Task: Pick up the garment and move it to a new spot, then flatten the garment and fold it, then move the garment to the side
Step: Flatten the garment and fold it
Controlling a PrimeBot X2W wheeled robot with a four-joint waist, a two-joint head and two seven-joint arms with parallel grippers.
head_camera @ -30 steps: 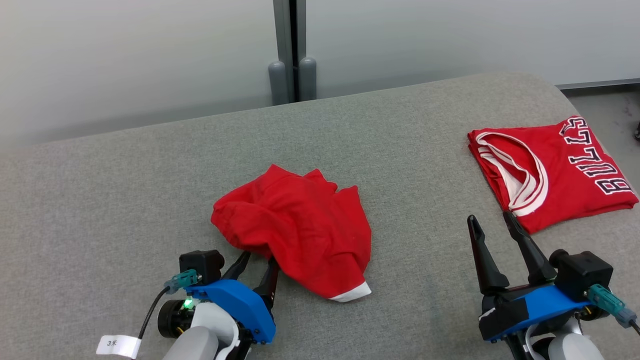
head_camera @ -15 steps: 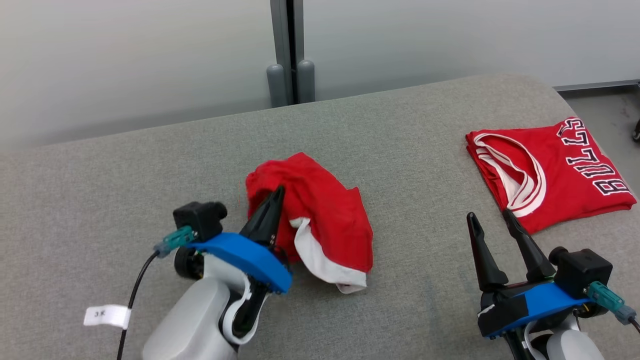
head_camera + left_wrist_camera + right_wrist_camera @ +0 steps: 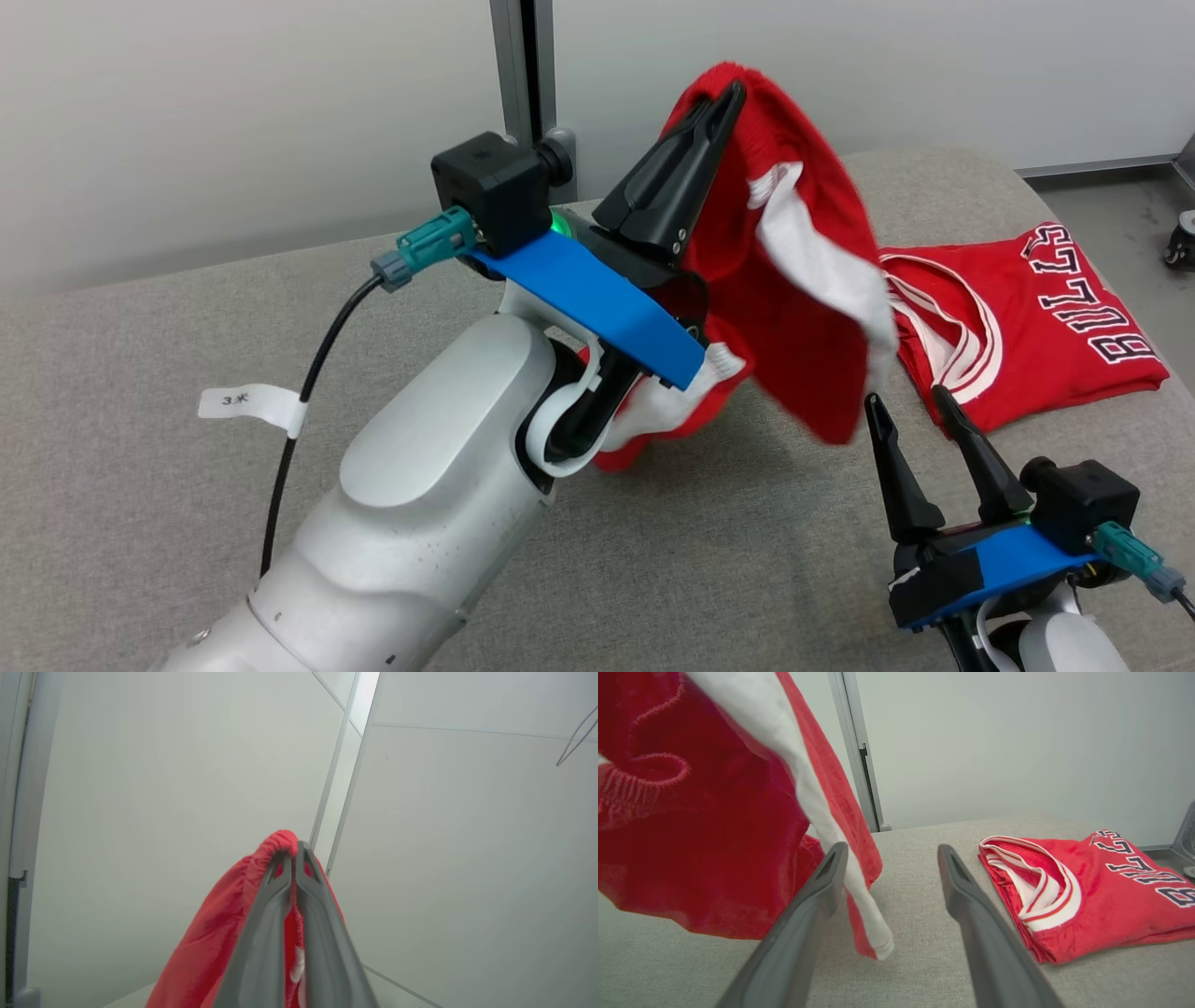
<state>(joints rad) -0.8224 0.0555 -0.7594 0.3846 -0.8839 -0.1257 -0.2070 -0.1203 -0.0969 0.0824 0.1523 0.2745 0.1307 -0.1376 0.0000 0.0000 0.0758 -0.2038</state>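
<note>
The garment [image 3: 794, 308] is a crumpled red piece with white trim and an elastic hem. It hangs in the air above the grey padded surface [image 3: 187, 373]. My left gripper [image 3: 733, 93] is raised high and shut on the garment's top edge. In the left wrist view the fingers [image 3: 295, 847] are pressed together with red cloth [image 3: 210, 942] draped over them. My right gripper [image 3: 906, 399] stands open at the lower right with nothing in it. The garment's lower corner [image 3: 705, 835] hangs just left of the right gripper [image 3: 893, 848].
A folded red jersey [image 3: 1036, 317] with white trim and dark lettering lies at the right of the surface, also seen in the right wrist view [image 3: 1087, 891]. A pale wall with a grey post [image 3: 518, 65] stands behind. Floor shows at the far right.
My left gripper has shut on the garment's near edge and lifted it off the surface, up and to the right. The right gripper has stayed in place, open.
</note>
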